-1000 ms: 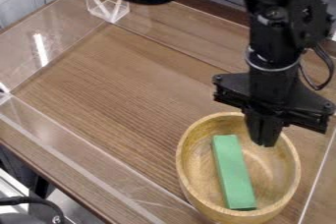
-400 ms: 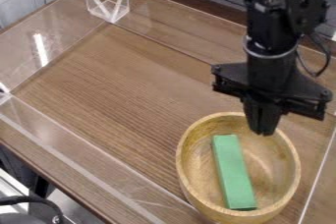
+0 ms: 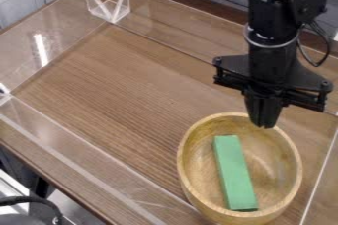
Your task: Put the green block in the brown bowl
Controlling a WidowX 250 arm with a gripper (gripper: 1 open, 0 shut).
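Observation:
The green block (image 3: 235,173) lies flat inside the brown bowl (image 3: 193,168), running from its middle toward the near rim. The bowl stands on the wooden table at the front right. My gripper (image 3: 268,120) hangs point-down just above the bowl's far rim, its fingers pressed together with nothing between them. It is apart from the block, above and behind it.
A clear plastic wall (image 3: 53,120) fences the wooden table (image 3: 119,81) on the left and front. A small clear stand (image 3: 107,4) sits at the back left corner. The black arm (image 3: 280,22) rises over the right side.
The gripper has lifted straight up out of the bowl, from inside its far half to above the rim. The block has stayed where it lies.

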